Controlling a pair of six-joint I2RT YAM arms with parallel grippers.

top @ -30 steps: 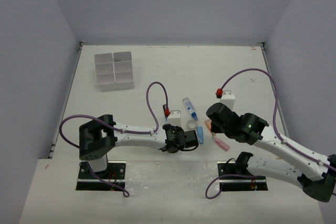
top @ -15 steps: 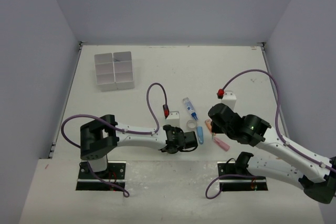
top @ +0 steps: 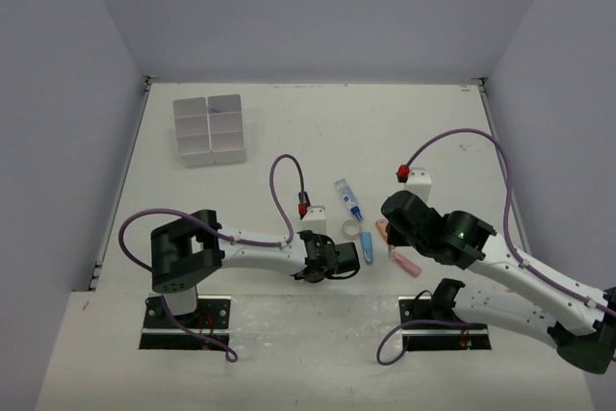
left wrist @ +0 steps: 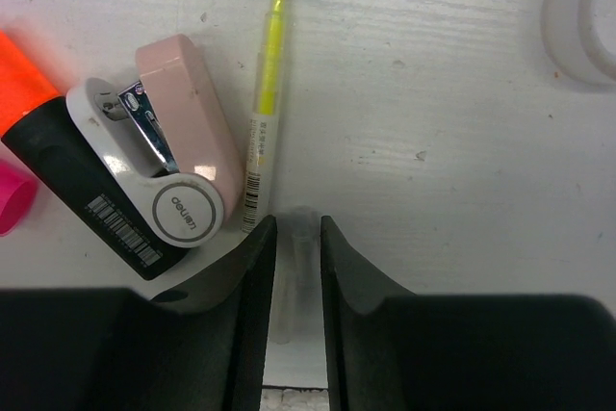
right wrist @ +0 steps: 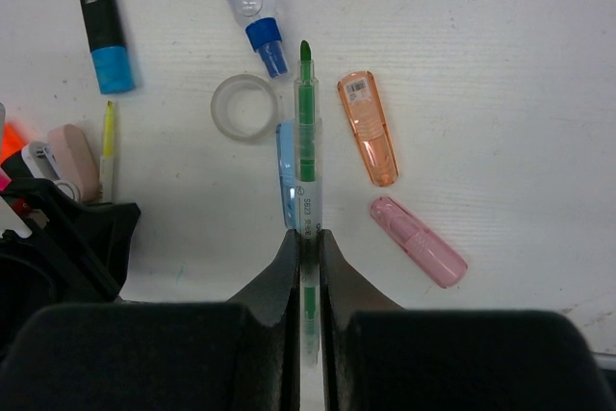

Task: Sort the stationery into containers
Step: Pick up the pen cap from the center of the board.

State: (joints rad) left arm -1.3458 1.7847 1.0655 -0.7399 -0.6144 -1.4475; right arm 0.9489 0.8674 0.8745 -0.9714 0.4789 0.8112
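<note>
Here, a barcoded black highlighter (left wrist: 72,180).

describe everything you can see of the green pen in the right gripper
The green pen is thin, with a clear plastic-looking barrel, green core, bare green tip and small print low on the barrel. The right gripper is shut on its rear part, so it sticks straight out, tip pointing away. From the wrist camera it overlaps a light blue item, with the clear tape ring beside it. Whether it touches anything below cannot be told.
</note>
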